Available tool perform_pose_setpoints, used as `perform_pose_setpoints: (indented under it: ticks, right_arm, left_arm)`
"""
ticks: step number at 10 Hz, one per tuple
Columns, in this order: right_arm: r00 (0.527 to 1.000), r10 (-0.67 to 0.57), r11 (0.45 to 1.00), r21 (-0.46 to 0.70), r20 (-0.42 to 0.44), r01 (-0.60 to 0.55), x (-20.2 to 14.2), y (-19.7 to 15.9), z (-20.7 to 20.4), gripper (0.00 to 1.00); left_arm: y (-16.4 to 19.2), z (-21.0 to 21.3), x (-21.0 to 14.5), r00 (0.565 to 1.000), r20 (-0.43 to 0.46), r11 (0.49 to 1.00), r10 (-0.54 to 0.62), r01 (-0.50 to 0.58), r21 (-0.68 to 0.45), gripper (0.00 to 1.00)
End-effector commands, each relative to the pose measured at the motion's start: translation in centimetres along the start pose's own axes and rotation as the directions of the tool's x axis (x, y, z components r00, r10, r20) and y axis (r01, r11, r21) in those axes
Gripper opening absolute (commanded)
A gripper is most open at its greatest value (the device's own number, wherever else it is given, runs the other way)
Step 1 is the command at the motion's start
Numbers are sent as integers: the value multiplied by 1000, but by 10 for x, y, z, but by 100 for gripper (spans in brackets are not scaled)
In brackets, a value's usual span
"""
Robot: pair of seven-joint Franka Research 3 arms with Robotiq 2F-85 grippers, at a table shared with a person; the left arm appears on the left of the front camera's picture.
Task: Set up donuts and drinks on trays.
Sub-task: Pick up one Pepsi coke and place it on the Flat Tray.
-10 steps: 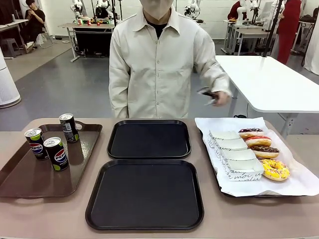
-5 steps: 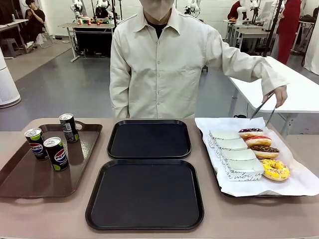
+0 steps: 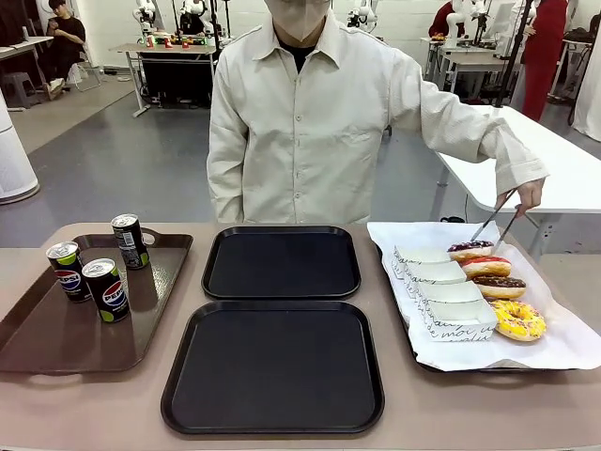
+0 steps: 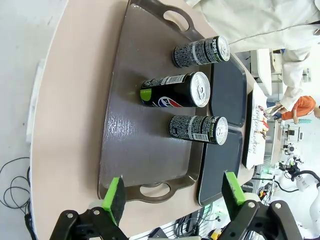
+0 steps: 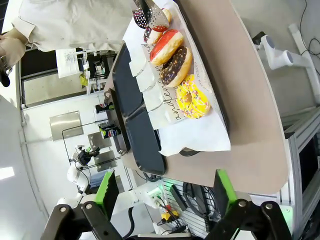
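Left gripper (image 4: 173, 192) jaws apart, empty; cans (image 4: 175, 90) ahead. Right gripper (image 5: 165, 190) likewise. Risk: reaching the donuts (image 5: 175, 65) ahead strikes person's tongs (image 5: 155, 17) working there.

Brown handled tray (image 3: 56, 329): lower left of frame, lying flat on the tan table (image 3: 84, 409). White paper liner (image 3: 563, 352): right side, edges overhanging. Metal tongs (image 3: 496, 222): upper right, slanted above the paper's far end. Person in cream shirt (image 3: 300, 122): top centre. White table (image 3: 526, 155): behind, at right.

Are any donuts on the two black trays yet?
No, all four donuts lie on the white paper beside the black trays.
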State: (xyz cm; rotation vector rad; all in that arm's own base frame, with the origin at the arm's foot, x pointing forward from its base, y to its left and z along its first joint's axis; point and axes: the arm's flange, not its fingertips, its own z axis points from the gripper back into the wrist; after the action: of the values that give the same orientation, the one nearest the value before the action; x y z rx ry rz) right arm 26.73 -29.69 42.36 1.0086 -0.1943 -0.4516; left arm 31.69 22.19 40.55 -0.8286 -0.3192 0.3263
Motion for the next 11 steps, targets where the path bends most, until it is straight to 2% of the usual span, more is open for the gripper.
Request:
perform_pose_setpoints:
  ticks: [1,2,4,5,6,8,11]
  right_arm:
    - [1000,-13,1000,1,-12,13,-2,-1,3,100]
    - [1000,-13,1000,1,-12,13,-2,-1,3,100]
    - [1000,-13,1000,1,-12,13,-2,-1,3,100]
    - [1000,-13,1000,1,-12,13,-2,-1,3,100]
    - [1000,-13,1000,1,-12,13,-2,-1,3,100]
    - [1000,-13,1000,1,-12,13,-2,-1,3,100]
    - [1000,-13,1000,1,-12,13,-2,-1,3,100]
  left_arm:
    - [0,0,0,1000,0,1000,0,0,0,100]
    - [-27,4,3,1000,6,998,-25,25,57,100]
    - [-84,-4,18,996,-48,971,-80,88,223,100]
    - [-106,-14,21,992,-90,937,-90,115,329,100]
    - [-135,-32,28,990,-84,896,-115,140,421,100]
    - [-177,-69,21,982,-74,825,-176,189,533,100]
    - [-229,-113,9,972,-44,754,-229,206,624,100]
